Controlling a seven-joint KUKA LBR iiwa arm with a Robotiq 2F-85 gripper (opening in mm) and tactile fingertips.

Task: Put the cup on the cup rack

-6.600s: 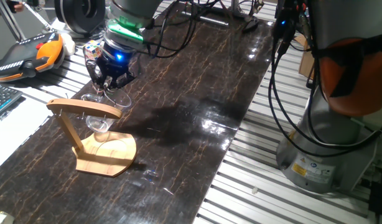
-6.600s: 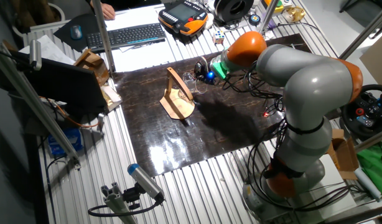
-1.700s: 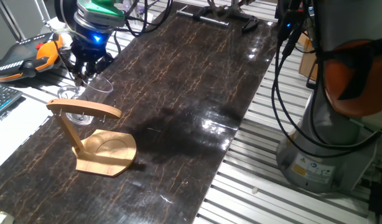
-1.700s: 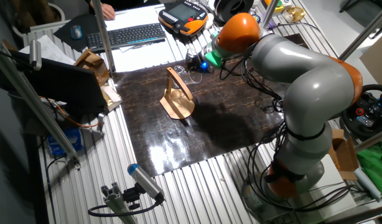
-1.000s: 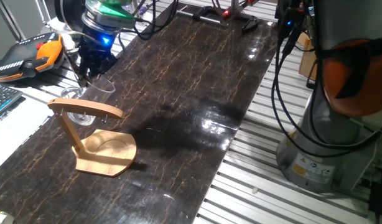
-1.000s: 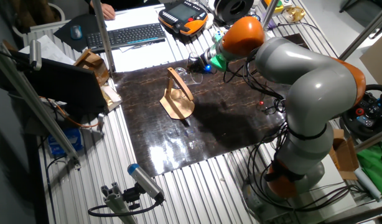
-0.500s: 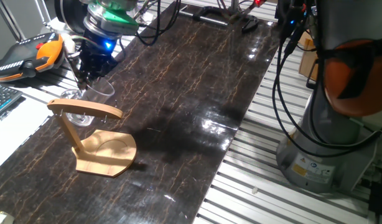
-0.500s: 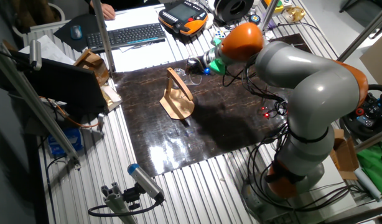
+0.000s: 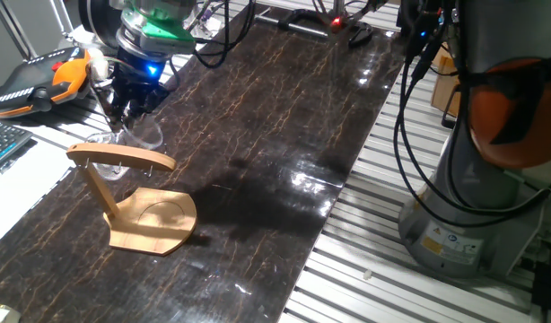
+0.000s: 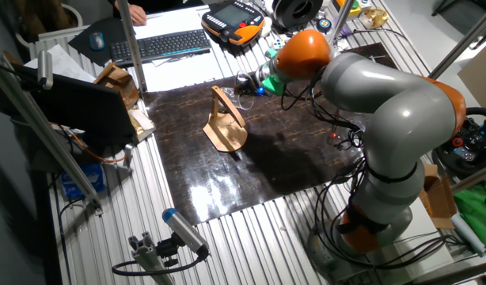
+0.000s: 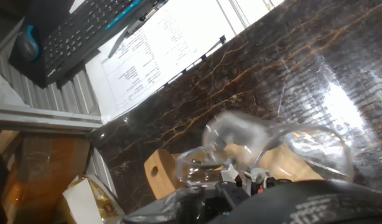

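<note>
The cup [image 9: 139, 135] is a clear glass mug, held tilted just behind the top arm of the cup rack [image 9: 123, 158]. My gripper [image 9: 125, 106] is starting to open on it from above, at its handle side. The rack is a light wooden stand with a flat base [image 9: 159, 220] and stands on the dark table. In the other fixed view the gripper [image 10: 247, 87] holds the cup [image 10: 241, 100] close to the rack [image 10: 225, 125]. In the hand view the cup [image 11: 272, 146] lies across the frame with the rack's wood [image 11: 158, 172] behind it; the hooks are hidden.
An orange teach pendant [image 9: 42, 79] and a keyboard [image 9: 2, 144] lie left of the table. Printed papers [image 11: 169, 46] lie beside the table edge. The arm's base [image 9: 473, 206] and cables stand at the right. A cardboard box [image 10: 120, 83] stands by the table's far corner.
Over the last second the gripper with the cup has stayed almost still, close to the rack's top arm. The rack has not moved.
</note>
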